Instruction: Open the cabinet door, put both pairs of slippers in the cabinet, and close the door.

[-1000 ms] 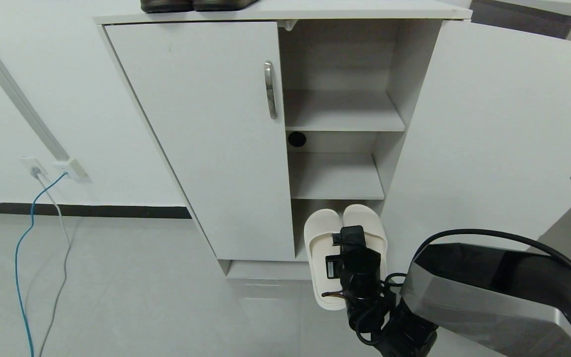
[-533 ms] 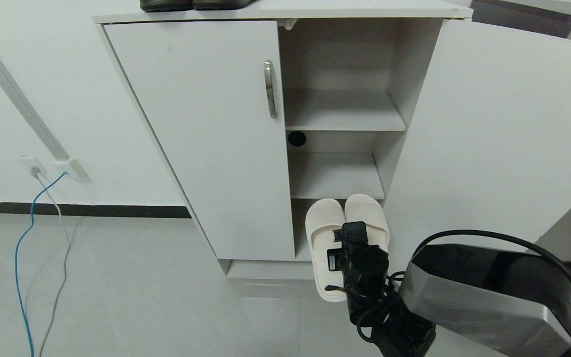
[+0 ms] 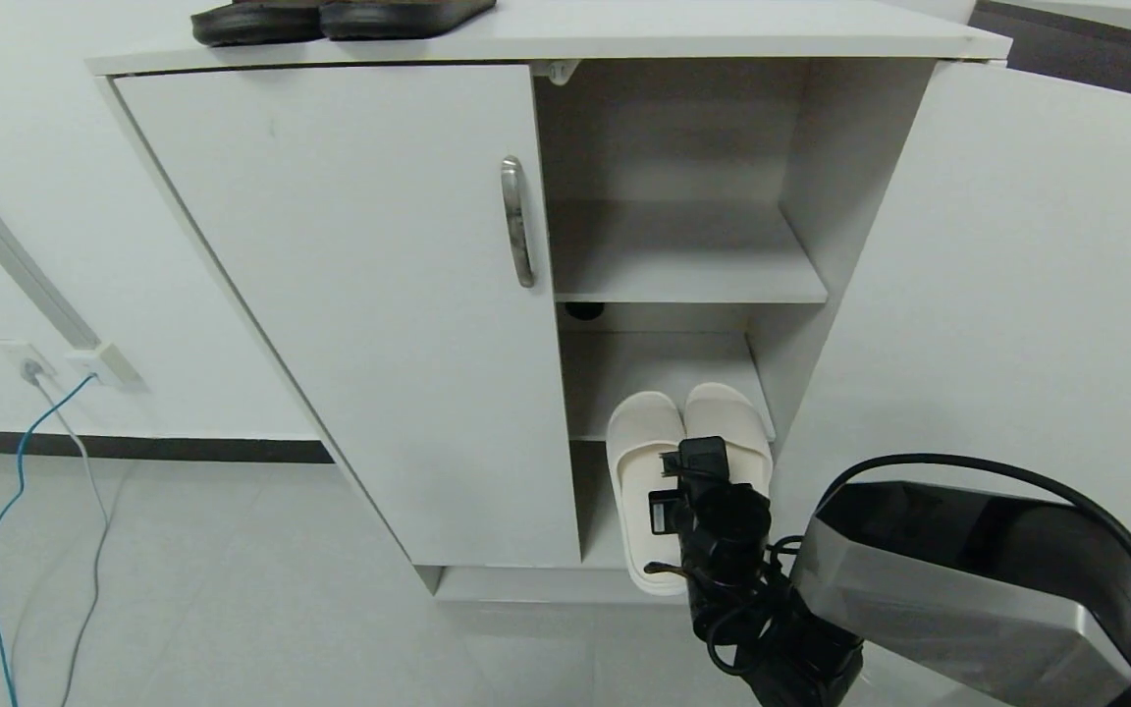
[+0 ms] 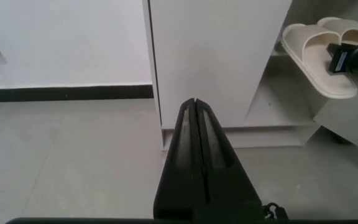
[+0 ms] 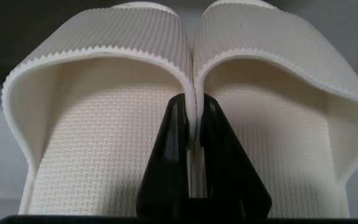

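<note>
Cream slippers [image 3: 640, 442], one pair lying side by side, are being held by the right hand [image 3: 693, 457] before the open right half of the cabinet [image 3: 546, 41], toes pointing inward near the front edge of the middle shelf [image 3: 664, 368]. The hand is pinching the two adjoining inner walls between its fingers [image 5: 173, 134], so that one narrow grasp is carrying both slippers level and paired. The right door [image 3: 1017, 295] is standing swung wide, giving the arm free entry; the left door [image 3: 350, 295] is sitting shut. Dark slippers [image 3: 330, 15] are lying on the cabinet top, presumably the second pair awaiting transfer. The left hand [image 4: 194, 112] is hanging low over the floor [image 4: 73, 155], fingers pressed together on nothing, apparently parked clear of the opening. By judgement, the first pair is being inserted, with the second pair and the door closing not yet done.
</note>
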Motion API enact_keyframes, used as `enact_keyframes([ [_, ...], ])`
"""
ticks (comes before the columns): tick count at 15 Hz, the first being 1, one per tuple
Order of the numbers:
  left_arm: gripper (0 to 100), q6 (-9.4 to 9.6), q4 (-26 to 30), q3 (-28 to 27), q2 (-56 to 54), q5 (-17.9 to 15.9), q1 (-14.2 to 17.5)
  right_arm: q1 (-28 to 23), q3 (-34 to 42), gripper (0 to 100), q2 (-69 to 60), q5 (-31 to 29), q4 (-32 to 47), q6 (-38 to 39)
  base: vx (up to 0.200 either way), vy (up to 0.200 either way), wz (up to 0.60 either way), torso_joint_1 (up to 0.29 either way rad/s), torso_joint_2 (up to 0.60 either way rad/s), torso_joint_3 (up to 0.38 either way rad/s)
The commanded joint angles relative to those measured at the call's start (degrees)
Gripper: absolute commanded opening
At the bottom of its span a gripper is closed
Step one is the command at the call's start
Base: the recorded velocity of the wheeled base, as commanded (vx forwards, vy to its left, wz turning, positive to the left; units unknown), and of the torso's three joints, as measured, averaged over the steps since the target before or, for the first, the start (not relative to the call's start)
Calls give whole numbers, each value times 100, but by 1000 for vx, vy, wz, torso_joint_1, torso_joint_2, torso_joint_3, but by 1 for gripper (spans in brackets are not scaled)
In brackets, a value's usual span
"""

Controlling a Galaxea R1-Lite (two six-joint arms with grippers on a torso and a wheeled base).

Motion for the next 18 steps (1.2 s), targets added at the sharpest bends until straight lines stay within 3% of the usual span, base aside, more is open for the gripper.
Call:
enact_keyframes([
  [1, 0, 0, -1, 1, -1, 3, 0, -21, 9, 0, -9, 1, -1, -2, 0, 0, 0, 0, 0, 0],
  [7, 0, 9, -1, 1, 8, 3, 0, -48, -202, 0, 79, 10, 61, 7, 0, 0, 0, 0, 0, 0],
  [9, 0, 9, -1, 1, 8, -6, 0, -118, -501, 0, 106, 10, 483, 51, 0, 0, 0, 0, 0, 0],
  [18, 0, 35, -1, 1, -1, -6, 0, -628, -4157, 0, 993, 212, 3673, 491, 0, 0, 0, 0, 0, 0],
])
